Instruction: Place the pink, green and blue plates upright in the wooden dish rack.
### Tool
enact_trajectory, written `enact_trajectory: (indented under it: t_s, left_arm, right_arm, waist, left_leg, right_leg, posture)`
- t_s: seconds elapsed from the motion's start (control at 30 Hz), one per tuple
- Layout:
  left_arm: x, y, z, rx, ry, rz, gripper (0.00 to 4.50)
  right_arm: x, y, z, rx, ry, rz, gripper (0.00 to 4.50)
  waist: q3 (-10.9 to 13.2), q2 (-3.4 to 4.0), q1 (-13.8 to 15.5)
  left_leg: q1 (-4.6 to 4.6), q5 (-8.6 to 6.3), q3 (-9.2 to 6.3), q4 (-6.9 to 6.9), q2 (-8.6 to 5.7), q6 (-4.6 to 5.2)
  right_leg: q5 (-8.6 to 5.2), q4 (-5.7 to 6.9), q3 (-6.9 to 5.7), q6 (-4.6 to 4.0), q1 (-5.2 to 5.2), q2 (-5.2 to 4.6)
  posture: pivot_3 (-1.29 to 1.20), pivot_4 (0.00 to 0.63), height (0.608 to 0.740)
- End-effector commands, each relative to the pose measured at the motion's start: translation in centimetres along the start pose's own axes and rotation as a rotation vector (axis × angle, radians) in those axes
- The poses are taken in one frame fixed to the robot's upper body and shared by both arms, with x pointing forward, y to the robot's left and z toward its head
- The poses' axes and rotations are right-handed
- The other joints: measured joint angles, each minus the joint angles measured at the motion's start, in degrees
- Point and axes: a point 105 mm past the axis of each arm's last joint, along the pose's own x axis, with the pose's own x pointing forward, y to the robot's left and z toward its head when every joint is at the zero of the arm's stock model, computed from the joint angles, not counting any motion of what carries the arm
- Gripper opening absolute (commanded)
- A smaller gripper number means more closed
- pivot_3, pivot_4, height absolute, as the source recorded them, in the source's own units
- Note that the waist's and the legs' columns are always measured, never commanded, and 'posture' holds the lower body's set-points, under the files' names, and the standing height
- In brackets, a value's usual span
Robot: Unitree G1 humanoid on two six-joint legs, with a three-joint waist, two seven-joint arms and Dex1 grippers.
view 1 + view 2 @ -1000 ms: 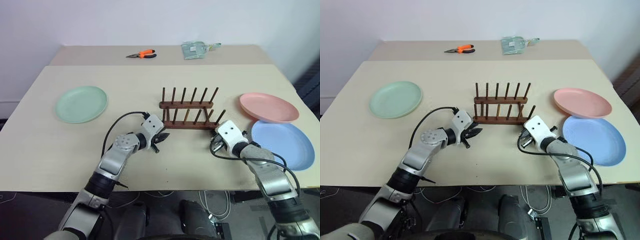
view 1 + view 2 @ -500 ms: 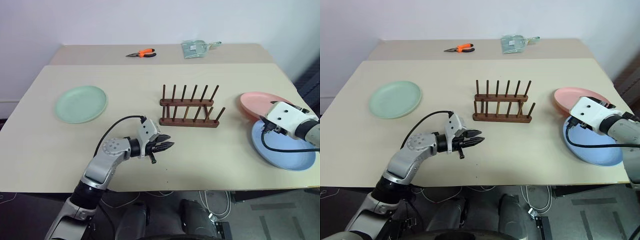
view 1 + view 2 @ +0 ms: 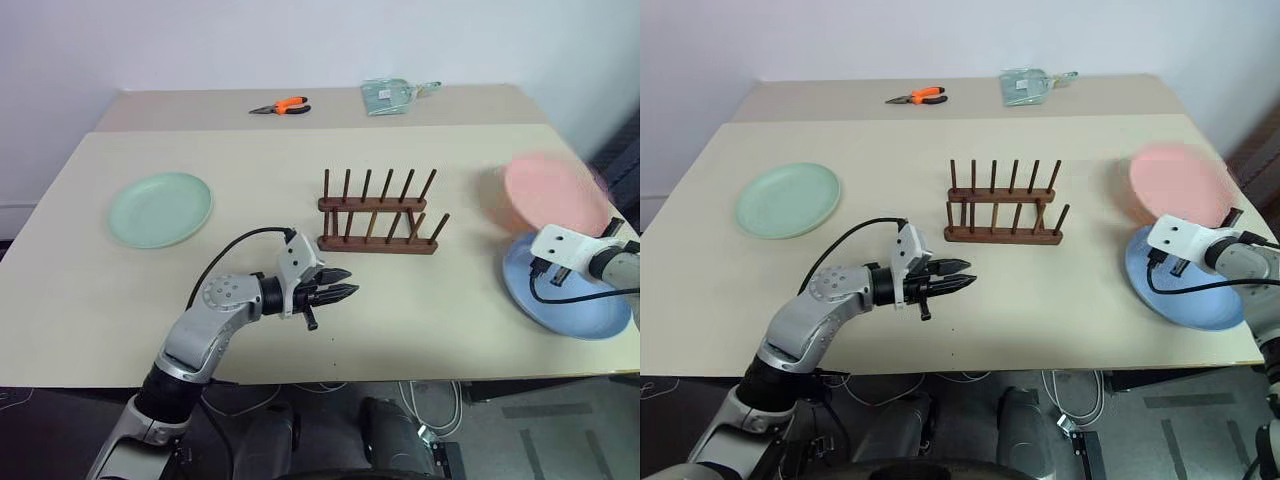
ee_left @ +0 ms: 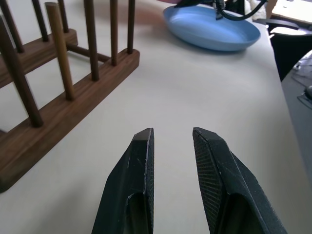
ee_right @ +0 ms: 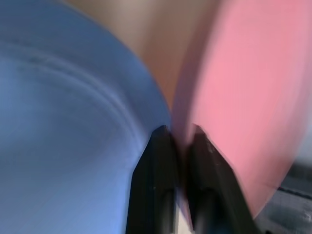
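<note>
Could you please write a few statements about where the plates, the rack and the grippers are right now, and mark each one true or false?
1. The dark brown wooden dish rack holds no plates. True.
2. The round pale green plate stands upright in the rack. False: it lies flat on the beige table, away from the rack on the robot's left.
3. The right gripper is shut on the rim of the round pink plate. True.
4. The left gripper holds the round blue plate. False: its fingers are apart and hold nothing.
5. Orange-handled pliers lie beyond the rack. True.
</note>
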Motion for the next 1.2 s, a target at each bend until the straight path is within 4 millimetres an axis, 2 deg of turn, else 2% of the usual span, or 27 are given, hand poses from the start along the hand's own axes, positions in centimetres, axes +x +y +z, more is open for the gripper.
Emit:
enact_trajectory:
  t_s: [0.03, 0.07, 0.13, 0.2, 0.23, 0.27, 0.33, 0.4, 0.53, 0.67, 0.93, 1.0, 1.07, 1.1, 1.17, 1.2]
  left_arm:
    - [-0.2, -0.2, 0.9, 0.042, -0.025, 0.001, 1.23]
    - [-0.2, -0.2, 0.9, 0.044, -0.024, 0.002, 1.23]
    - [-0.5, 0.1, 0.9, 0.052, -0.021, 0.015, 1.23]
    - [-0.7, 0.5, 0.8, 0.054, -0.021, 0.032, 1.23]
    - [-0.8, 0.7, 0.8, 0.053, -0.021, 0.037, 1.23]
    - [-0.9, 0.9, 0.8, 0.052, -0.023, 0.043, 1.23]
    - [-1.1, 1.3, 0.9, 0.048, -0.030, 0.055, 1.23]
    - [-1.1, 1.6, 1.0, 0.048, -0.036, 0.061, 1.23]
    - [-1.3, 1.9, 1.3, 0.052, -0.043, 0.063, 1.23]
    - [-1.5, 1.7, 1.0, 0.052, -0.037, 0.062, 1.23]
    - [-1.7, 1.5, 1.0, 0.047, -0.039, 0.070, 1.23]
    - [-1.7, 1.5, 0.8, 0.023, -0.041, 0.067, 1.23]
    - [-2.0, 1.8, 0.9, 0.005, -0.048, 0.079, 1.78]
    - [-2.2, 2.1, 1.0, 0.001, -0.053, 0.101, 2.14]
    - [-2.6, 3.0, 1.1, -0.001, -0.062, 0.153, 3.13]
    - [-3.3, 4.8, 1.0, 0.016, -0.059, 0.263, 3.65]
  right_arm:
    - [-1.2, -2.7, 1.7, -0.033, -0.084, -0.073, 0.01]
    - [-1.4, -2.8, 1.9, -0.040, -0.093, -0.077, 0.01]
    - [-3.0, -5.2, 4.3, 0.093, -0.212, -0.146, 0.01]
    - [-5.5, -8.1, 9.1, 0.445, -0.491, -0.207, 0.01]
    - [-6.8, -8.8, 11.2, 0.620, -0.635, -0.193, 0.01]
    - [-8.4, -9.2, 13.4, 0.801, -0.795, -0.127, 0.01]
    - [-10.9, -9.0, 16.8, 1.018, -1.018, 0.024, 0.01]
    - [-12.2, -8.7, 18.2, 1.109, -1.100, 0.106, 0.01]
    - [-11.4, -6.3, 19.4, 1.215, -1.031, 0.226, 0.01]
    - [-10.5, -5.0, 19.8, 1.284, -0.981, 0.283, 0.01]
    - [-8.2, -3.7, 19.1, 1.325, -0.849, 0.284, 0.01]
    - [-8.1, -3.7, 19.0, 1.297, -0.835, 0.278, 0.77]
    - [-8.0, -4.4, 18.8, 1.211, -0.822, 0.197, 1.54]
    - [-8.1, -5.2, 18.4, 1.178, -0.826, 0.136, 2.08]
    - [-8.3, -6.6, 17.7, 1.142, -0.830, 0.046, 2.10]
    - [-8.5, -7.8, 16.8, 1.118, -0.824, -0.025, 2.10]
  waist:
    - [0.0, 0.02, 0.0]
    - [0.0, 0.03, 0.0]
    - [0.0, 0.10, 0.1]
    - [0.1, 0.12, -0.2]
    - [0.1, 0.12, -0.6]
    - [0.1, 0.15, -0.8]
    - [0.1, 0.10, -0.7]
    - [0.1, 0.06, -0.4]
    - [0.1, 0.04, 0.8]
    - [0.1, 0.07, 0.6]
    - [0.1, 0.07, 0.5]
    - [0.1, 0.07, 0.5]
    - [0.1, 0.09, 0.5]
    - [0.1, 0.09, 0.5]
    - [0.1, 0.08, 0.5]
    - [0.1, 0.09, 0.5]
  left_leg:
    - [0.00, 0.00, 0.00, 0.00, -0.01, 0.00]
    - [0.01, 0.00, 0.00, 0.00, 0.00, 0.00]
    - [0.00, 0.00, 0.00, 0.00, 0.00, 0.00]
    - [0.00, 0.00, -0.01, 0.00, 0.00, 0.00]
    - [0.00, 0.00, -0.02, -0.01, 0.04, 0.00]
    - [0.01, 0.00, -0.08, -0.02, 0.06, 0.01]
    - [0.03, -0.01, -0.22, -0.02, 0.09, 0.01]
    - [0.00, -0.01, -0.33, -0.02, 0.09, 0.02]
    - [-0.10, -0.01, -0.33, 0.05, 0.03, 0.03]
    - [-0.14, -0.02, -0.26, 0.04, -0.01, 0.03]
    - [-0.10, -0.02, -0.20, -0.01, 0.02, 0.03]
    - [-0.09, -0.02, -0.20, -0.01, 0.02, 0.03]
    - [-0.10, -0.02, -0.20, -0.02, 0.02, 0.04]
    - [-0.10, -0.02, -0.19, -0.01, 0.02, 0.04]
    - [-0.10, -0.02, -0.19, -0.01, 0.01, 0.04]
    - [-0.10, -0.02, -0.19, -0.01, 0.02, 0.04]
  right_leg:
    - [0.00, 0.00, 0.01, 0.00, 0.00, 0.00]
    - [0.00, 0.00, 0.00, 0.00, 0.01, 0.00]
    - [0.00, 0.00, 0.01, 0.01, 0.01, 0.00]
    - [0.00, 0.01, 0.04, 0.01, 0.00, 0.00]
    - [0.01, 0.01, 0.04, 0.02, 0.00, 0.03]
    - [0.03, 0.04, 0.03, 0.05, 0.00, 0.07]
    - [0.03, 0.07, -0.03, 0.05, 0.02, 0.09]
    - [0.01, 0.04, -0.15, 0.00, 0.05, 0.09]
    - [-0.01, -0.07, -0.15, -0.02, 0.07, 0.03]
    - [-0.01, -0.10, -0.09, -0.01, 0.02, 0.01]
    - [0.00, -0.07, -0.09, 0.00, -0.02, 0.05]
    - [0.00, -0.07, -0.09, 0.00, -0.02, 0.05]
    - [-0.01, -0.07, -0.10, 0.00, -0.03, 0.05]
    - [-0.01, -0.07, -0.09, 0.01, -0.03, 0.05]
    - [-0.06, -0.07, -0.10, 0.10, -0.04, 0.05]
    - [-0.12, -0.07, -0.10, 0.20, -0.04, 0.05]
  posture:
    - [0.00, 0.150, 0.740]
    - [0.00, 0.150, 0.740]
    - [0.00, 0.150, 0.740]
    - [0.00, 0.150, 0.740]
    - [0.00, 0.150, 0.740]
    - [0.00, 0.150, 0.740]
    - [0.00, 0.150, 0.740]
    - [0.00, 0.150, 0.740]
    - [0.00, 0.150, 0.740]
    - [0.00, 0.150, 0.740]
    - [0.00, 0.150, 0.740]
    - [0.00, 0.150, 0.740]
    - [0.00, 0.150, 0.740]
    - [0.00, 0.150, 0.740]
    - [0.00, 0.150, 0.740]
    - [0.00, 0.150, 0.740]
